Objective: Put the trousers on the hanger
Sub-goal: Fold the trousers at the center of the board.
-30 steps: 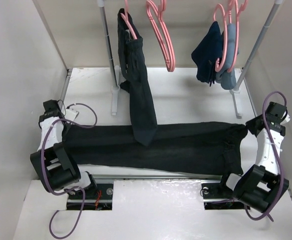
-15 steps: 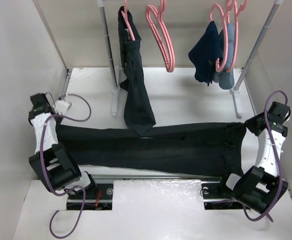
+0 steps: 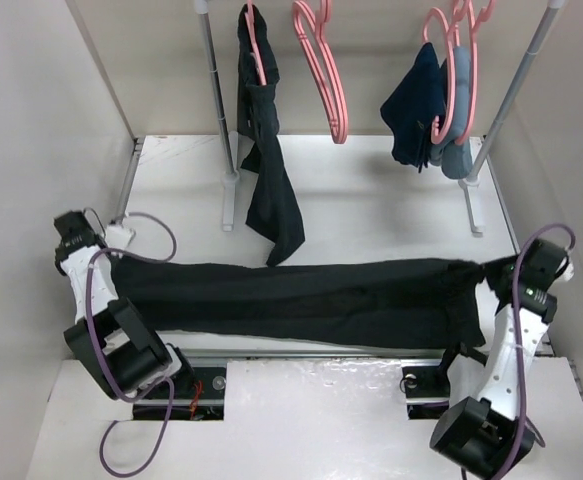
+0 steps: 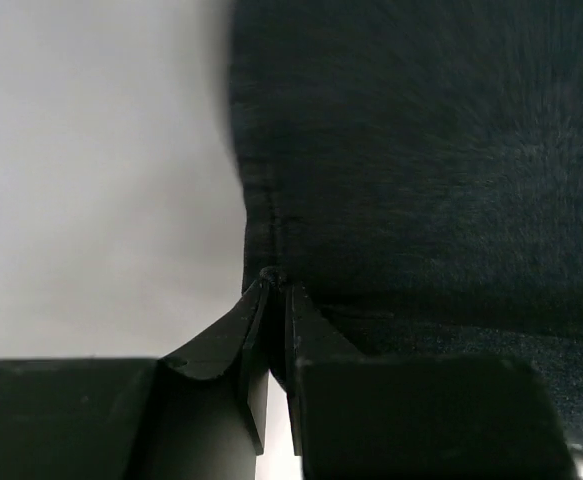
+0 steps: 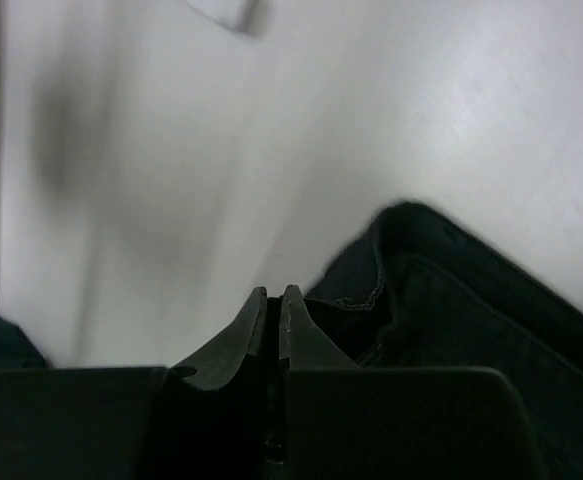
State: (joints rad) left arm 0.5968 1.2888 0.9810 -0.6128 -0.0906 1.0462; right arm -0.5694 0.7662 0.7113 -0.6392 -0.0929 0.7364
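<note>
The black trousers (image 3: 301, 300) lie stretched flat across the table from left to right. My left gripper (image 3: 108, 259) is shut on their left end; in the left wrist view the jaws (image 4: 274, 283) pinch a seam of the fabric (image 4: 421, 150). My right gripper (image 3: 489, 273) is shut on the right end; in the right wrist view the jaws (image 5: 273, 295) hold a hemmed edge (image 5: 451, 310). An empty pink hanger (image 3: 341, 132) hangs on the rail at the back, beyond the trousers' middle.
Another dark pair (image 3: 267, 170) hangs from a pink hanger at the back left, its tip just above the trousers. A navy garment (image 3: 416, 105) hangs at the back right. Rack posts (image 3: 221, 120) (image 3: 501, 110) stand behind. Walls close both sides.
The left gripper has pulled outward and the right toward the near edge, stretching the trousers longer and flatter. The hanging dark pair no longer overlaps them. The right arm has swung nearer.
</note>
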